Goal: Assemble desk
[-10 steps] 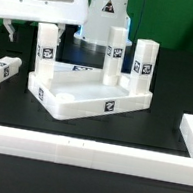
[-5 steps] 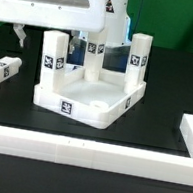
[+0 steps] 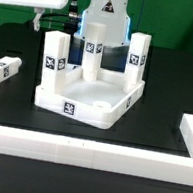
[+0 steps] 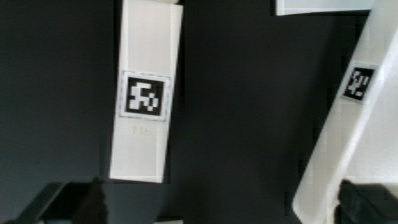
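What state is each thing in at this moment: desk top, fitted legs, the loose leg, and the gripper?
Desk top: flat on the table, three legs standing upright in its corners.
Near corner socket: empty, no leg fitted.
Loose leg: lying on its side, apart from the top.
Gripper: holding nothing; open.

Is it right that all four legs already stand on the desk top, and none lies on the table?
Not quite. In the exterior view only three legs stand on the desk top; the fourth leg lies on the table at the exterior view's left, apart from the top.
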You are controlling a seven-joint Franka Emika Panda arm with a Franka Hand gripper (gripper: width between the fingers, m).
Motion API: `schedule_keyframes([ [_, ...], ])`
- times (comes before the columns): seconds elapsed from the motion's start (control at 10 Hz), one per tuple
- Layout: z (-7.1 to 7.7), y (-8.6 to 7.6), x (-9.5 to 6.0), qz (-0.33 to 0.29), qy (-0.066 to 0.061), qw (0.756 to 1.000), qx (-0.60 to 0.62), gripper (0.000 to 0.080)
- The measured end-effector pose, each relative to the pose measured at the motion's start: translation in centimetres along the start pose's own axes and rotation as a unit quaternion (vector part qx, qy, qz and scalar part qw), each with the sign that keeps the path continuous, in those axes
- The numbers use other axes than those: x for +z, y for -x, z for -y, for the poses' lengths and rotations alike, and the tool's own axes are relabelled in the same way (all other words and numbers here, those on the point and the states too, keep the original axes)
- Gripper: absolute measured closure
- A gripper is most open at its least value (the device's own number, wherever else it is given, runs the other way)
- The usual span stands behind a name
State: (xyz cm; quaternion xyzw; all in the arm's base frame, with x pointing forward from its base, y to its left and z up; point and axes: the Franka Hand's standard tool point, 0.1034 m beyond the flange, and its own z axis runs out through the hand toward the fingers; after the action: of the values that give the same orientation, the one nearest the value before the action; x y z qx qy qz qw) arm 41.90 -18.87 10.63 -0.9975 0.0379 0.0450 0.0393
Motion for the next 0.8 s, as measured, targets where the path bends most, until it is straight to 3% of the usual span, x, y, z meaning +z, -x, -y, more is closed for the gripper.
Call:
schedule_keyframes([
  [0.2, 0.3, 0.1, 0.2, 0.013, -0.005, 1.000, -0.002, 0.0150],
  [0.3, 0.4, 0.5, 0.5, 0.041, -0.015, 0.999, 0.005, 0.0150],
  [0.4, -0.8, 0.6, 1.0, 0.108, -0.020, 0.994, 0.026, 0.0150],
  [0.5, -1.6, -0.3, 1.5, 0.139, -0.017, 0.990, 0.030, 0.0150],
  [0.8, -1.3, 0.4, 1.8, 0.226, -0.031, 0.973, 0.028, 0.0150],
])
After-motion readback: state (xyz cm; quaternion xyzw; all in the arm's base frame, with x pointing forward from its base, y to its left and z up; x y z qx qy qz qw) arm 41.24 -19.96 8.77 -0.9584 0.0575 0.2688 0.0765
